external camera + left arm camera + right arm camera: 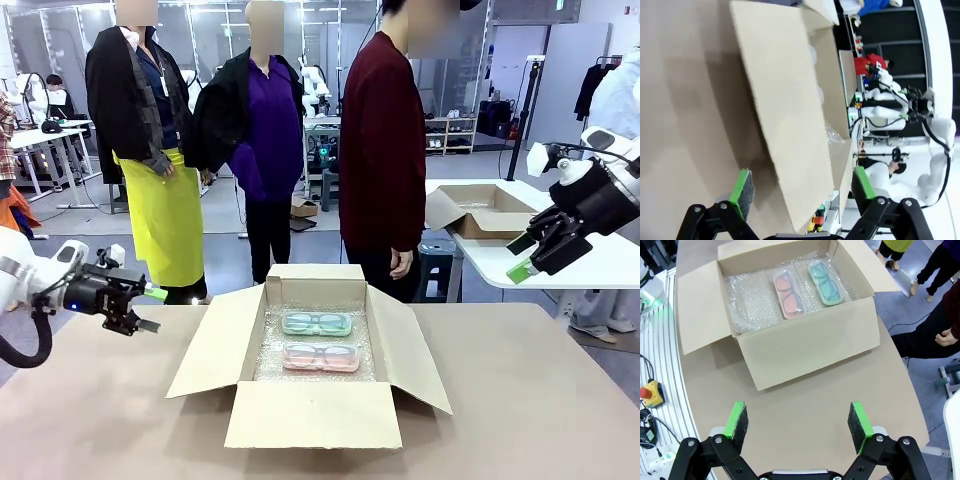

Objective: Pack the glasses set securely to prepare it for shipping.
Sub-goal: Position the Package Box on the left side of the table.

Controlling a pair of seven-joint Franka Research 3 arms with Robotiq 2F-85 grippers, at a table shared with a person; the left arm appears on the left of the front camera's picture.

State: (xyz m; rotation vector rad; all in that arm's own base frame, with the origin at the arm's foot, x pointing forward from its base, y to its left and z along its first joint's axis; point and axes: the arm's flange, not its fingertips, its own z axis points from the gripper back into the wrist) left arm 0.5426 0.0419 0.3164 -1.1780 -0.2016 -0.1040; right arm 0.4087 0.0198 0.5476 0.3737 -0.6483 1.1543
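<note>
The mint-green case (316, 323) and the pink case (321, 357) lie side by side on bubble wrap inside the open cardboard box (310, 415), each showing a pair of glasses. From above, the right wrist view shows the pink case (788, 295) and the mint-green case (826, 282). My left gripper (140, 309) hovers open to the left of the box, above the table. My right gripper (531, 255) hangs open, high off the table's right end. Nothing sits between either pair of fingers. In the left wrist view, the left gripper (802, 190) faces the box's left flap (785, 115).
All flaps of the box stand open. A person in a dark red top (382, 150) stands at the far side, a hand (401, 264) hanging down. A second open cardboard box (480, 212) sits on a white table behind. Bare tabletop (90, 420) surrounds the box.
</note>
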